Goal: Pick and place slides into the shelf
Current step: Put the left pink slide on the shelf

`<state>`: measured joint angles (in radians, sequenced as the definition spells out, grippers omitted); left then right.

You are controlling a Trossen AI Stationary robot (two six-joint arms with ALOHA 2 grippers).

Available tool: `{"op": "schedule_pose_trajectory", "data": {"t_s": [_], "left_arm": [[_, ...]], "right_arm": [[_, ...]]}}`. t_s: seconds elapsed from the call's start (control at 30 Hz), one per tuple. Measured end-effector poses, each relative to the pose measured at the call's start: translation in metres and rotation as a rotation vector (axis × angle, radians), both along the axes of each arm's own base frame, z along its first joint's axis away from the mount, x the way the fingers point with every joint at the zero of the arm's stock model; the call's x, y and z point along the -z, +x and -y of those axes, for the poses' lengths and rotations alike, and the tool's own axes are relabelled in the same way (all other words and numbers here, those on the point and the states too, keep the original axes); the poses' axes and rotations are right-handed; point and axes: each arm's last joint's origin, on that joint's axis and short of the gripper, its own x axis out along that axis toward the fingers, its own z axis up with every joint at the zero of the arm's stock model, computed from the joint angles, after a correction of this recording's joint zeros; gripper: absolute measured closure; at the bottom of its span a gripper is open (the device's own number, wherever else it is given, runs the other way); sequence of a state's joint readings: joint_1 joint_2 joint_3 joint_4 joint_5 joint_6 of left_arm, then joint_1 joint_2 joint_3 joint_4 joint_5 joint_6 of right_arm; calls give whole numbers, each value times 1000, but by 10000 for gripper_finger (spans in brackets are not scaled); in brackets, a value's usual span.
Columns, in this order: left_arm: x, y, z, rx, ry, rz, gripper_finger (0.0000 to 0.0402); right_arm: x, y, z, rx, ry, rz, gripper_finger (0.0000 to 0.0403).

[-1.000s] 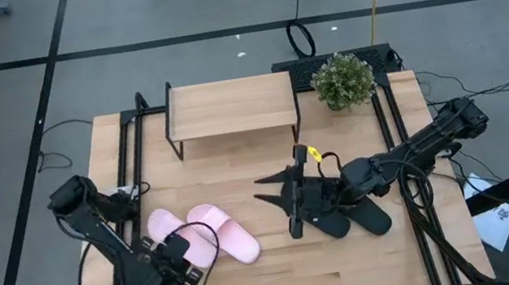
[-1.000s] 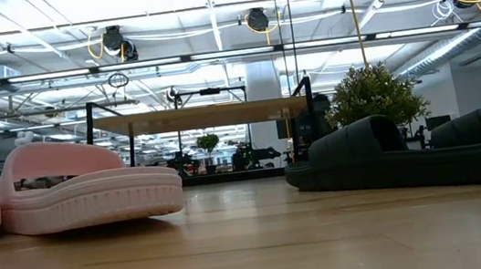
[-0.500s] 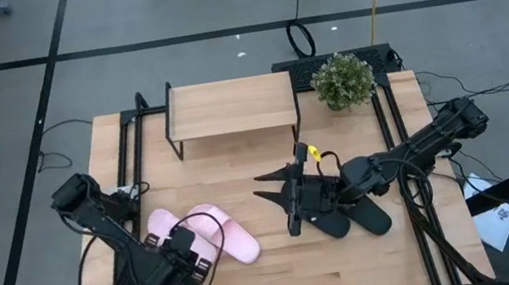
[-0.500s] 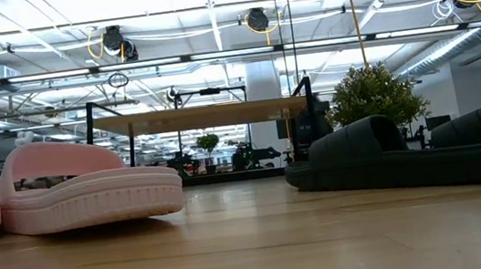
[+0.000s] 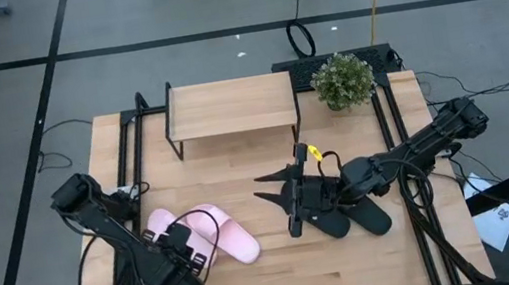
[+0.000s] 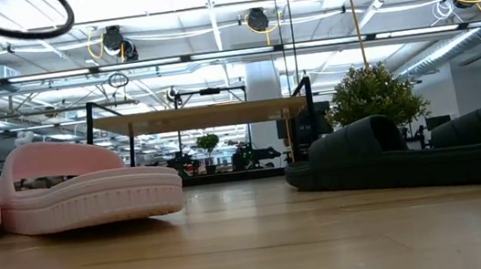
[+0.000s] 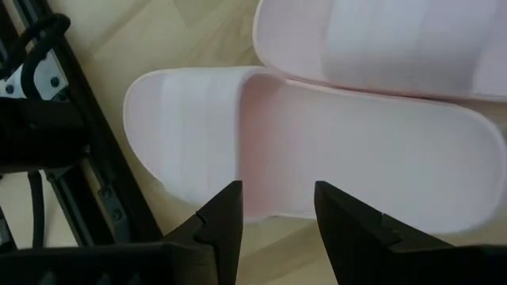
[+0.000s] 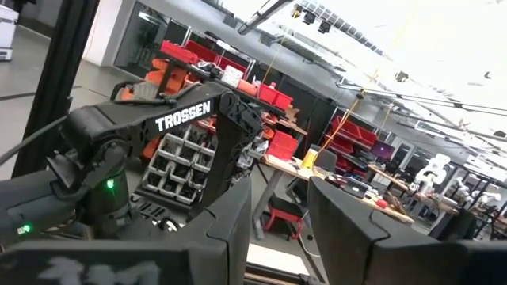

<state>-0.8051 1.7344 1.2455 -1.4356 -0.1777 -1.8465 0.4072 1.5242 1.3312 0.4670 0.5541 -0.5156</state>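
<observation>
Left gripper, fingers apart, hovers over the pink slides at near left. Right gripper, fingers apart, rests over the black slides.

In the high view the left claw covered part of the pale pink slides. The right arm hid much of the black slides. In the low view the picture's edges cut off one pink and one black slide.
</observation>
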Motion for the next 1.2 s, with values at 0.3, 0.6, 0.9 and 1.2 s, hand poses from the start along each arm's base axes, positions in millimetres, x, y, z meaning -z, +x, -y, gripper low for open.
{"op": "schedule_pose_trajectory", "data": {"t_s": [0.3, 0.6, 0.9, 1.2], "left_arm": [[19, -6, -8, -22, 32, -26, 247], [33, -3, -20, -46, 30, -40, 248], [38, -3, -29, -76, 43, -81, 248], [44, -10, -33, -77, 47, -152, 293]], "right_arm": [[0, 0, 0, 1, -1, 0, 287], [0, 0, 0, 5, -23, -4, 287], [0, 0, 0, 5, -27, -5, 287], [1, 0, 1, 7, -30, -11, 287]]}}
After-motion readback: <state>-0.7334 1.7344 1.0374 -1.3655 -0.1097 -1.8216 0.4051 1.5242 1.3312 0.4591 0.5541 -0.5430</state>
